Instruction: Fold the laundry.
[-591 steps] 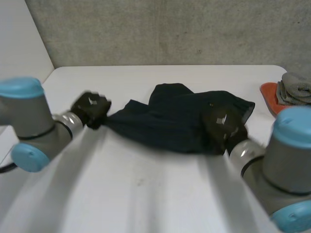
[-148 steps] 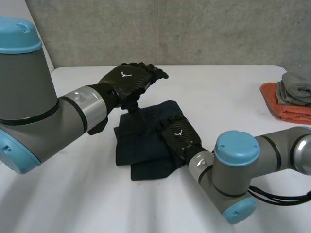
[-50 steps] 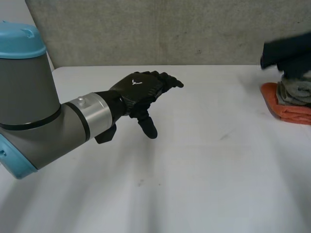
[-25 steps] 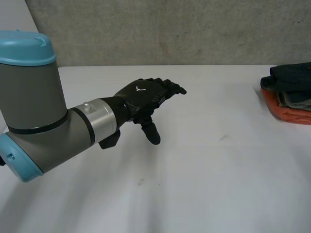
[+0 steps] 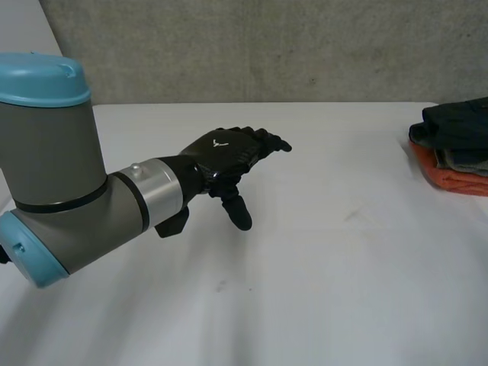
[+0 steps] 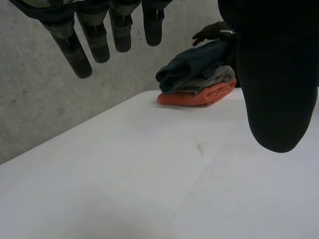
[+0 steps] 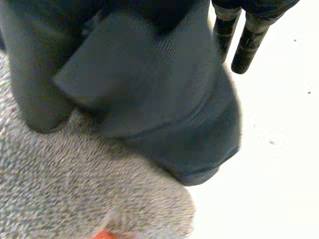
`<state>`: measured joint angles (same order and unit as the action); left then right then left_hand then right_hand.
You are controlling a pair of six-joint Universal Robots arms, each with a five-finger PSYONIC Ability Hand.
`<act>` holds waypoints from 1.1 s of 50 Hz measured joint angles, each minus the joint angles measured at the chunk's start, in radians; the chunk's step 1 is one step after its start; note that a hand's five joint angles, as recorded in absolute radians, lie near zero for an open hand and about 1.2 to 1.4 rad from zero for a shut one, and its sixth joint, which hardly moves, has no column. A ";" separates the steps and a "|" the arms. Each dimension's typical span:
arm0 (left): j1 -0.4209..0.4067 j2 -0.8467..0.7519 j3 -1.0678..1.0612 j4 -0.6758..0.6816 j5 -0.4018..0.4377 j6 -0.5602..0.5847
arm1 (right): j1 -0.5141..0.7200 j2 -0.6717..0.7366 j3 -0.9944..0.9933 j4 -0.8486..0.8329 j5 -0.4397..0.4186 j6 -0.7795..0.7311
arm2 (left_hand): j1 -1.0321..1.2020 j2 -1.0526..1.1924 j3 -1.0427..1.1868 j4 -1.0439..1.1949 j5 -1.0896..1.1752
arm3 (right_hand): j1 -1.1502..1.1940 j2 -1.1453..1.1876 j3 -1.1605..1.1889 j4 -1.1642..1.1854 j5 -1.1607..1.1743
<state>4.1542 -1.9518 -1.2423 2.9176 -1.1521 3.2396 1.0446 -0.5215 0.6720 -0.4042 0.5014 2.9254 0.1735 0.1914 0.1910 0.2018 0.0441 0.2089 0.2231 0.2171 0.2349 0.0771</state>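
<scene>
At the right edge of the tabletop (image 5: 305,267), a dark garment (image 5: 457,122) topped a cut-off stack (image 5: 450,179).
The left robot hand (image 5: 229,149) hovered spread; the right robot hand (image 7: 247,42) sat behind cloth, its grip impossible to tell.

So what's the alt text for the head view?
The robot's left hand, black, fingers relaxed and open, is held out over a white table. At the table's right edge sits a stack: a dark folded garment on a grey cloth on an orange cloth.
</scene>
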 measured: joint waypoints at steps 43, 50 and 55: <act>0.137 0.210 -0.052 0.077 -0.105 -0.014 | 0.393 -0.540 0.270 0.211 0.752 -0.287 | -0.003 0.000 0.000 0.000 0.000 | 0.000 0.000 0.000 0.000 -0.011; 0.164 0.254 -0.136 0.261 -0.289 -0.007 | 0.744 -0.694 0.619 0.226 0.932 -0.153 | -0.003 0.000 0.000 0.000 0.000 | 0.000 0.000 0.000 0.000 -0.011; 0.166 0.261 -0.185 0.334 -0.365 -0.004 | 0.841 -0.727 0.713 0.198 1.040 -0.113 | -0.003 0.000 0.000 0.000 0.000 | 0.000 0.000 0.000 0.000 -0.011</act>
<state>4.3207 -1.6911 -1.4272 3.2513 -1.5167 3.2352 1.8855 -1.2481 1.3851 -0.2061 1.5415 2.8128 0.1707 0.1914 0.1910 0.2019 0.0440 0.2089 0.2231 0.2171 0.2348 0.0665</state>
